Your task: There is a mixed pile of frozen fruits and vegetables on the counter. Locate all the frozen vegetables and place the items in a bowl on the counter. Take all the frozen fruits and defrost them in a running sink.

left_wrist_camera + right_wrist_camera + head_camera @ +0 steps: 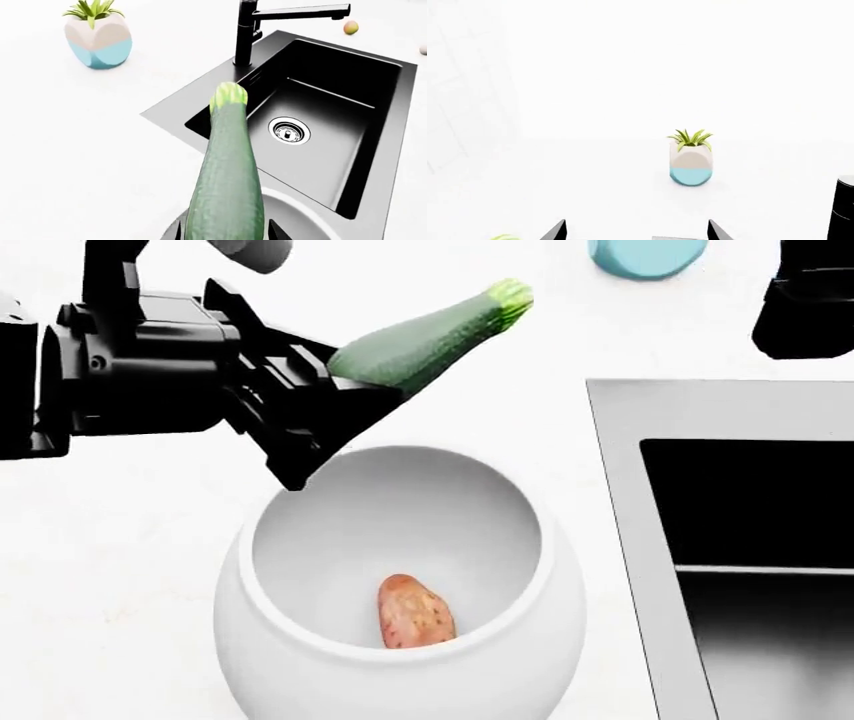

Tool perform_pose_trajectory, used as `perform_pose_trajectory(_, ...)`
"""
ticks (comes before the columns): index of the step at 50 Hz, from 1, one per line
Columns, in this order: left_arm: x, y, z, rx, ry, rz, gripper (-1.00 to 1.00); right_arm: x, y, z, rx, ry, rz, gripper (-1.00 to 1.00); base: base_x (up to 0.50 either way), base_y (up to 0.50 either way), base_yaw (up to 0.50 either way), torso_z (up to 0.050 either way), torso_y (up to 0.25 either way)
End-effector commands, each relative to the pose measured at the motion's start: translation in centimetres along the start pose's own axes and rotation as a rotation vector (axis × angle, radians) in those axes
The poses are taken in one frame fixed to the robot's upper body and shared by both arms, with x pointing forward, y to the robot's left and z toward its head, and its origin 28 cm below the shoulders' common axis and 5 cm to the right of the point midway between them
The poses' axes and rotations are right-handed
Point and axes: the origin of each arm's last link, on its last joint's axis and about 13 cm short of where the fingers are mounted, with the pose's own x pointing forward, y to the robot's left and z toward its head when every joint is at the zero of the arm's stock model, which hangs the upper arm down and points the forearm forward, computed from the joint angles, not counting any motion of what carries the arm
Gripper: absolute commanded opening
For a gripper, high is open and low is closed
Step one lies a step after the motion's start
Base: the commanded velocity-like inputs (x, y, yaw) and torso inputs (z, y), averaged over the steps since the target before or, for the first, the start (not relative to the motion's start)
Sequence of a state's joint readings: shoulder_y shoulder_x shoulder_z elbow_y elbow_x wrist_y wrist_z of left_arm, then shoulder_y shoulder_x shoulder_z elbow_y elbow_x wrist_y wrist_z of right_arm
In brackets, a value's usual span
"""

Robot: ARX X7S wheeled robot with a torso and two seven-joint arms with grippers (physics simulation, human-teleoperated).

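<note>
Above the bowl [267,570], left gripper [350,390] clamped on the zucchini [420,340]; right gripper [635,231] spread, empty.

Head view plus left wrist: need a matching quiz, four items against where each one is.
1 zucchini
2 sweet potato
3 mango
4 potted plant

A inside the white bowl
B held in the left gripper
C on the counter beyond the sink's far side
D on the counter, on the tap's side of the sink

Pairs: 1-B, 2-A, 3-C, 4-D
</note>
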State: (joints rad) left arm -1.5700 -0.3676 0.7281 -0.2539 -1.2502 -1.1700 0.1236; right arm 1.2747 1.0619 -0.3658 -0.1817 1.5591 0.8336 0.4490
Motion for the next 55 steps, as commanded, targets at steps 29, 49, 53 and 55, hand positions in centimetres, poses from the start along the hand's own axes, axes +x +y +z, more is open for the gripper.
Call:
perform_pose_trajectory(29,1.0,-0.8,-2.5,0.017,0.116,-0.008,-1.0,-2.3,-1.2,-1.1,0.035,-0.021,-0.042,1.0,0.0,0.0,0.0,0.0,0.0)
perform_pose_trajectory(49,-1.4,-2.1,-2.9,0.011,0.111,-0.008,-1.0,-1.9,-1.0,-1.4,0.048,0.0,-0.038,1.0,0.0,0.0,0.0,0.0,0.001)
perform_pose_trajectory(53,-1.5,-1.9,-3.0,0.007,0.119,0.006,-1.0,-2.0,-1.0,-1.4,0.048,0.006,-0.038,1.0,0.0,0.0,0.0,0.0,0.0)
perform_pose_trajectory(55,-1.5,-1.9,-3.2,0.005,0.126,0.004,-1.0,-2.0,-1.0,-1.4,0.051,0.008,-0.039,1.0,0.0,0.0,0.0,0.0,0.0)
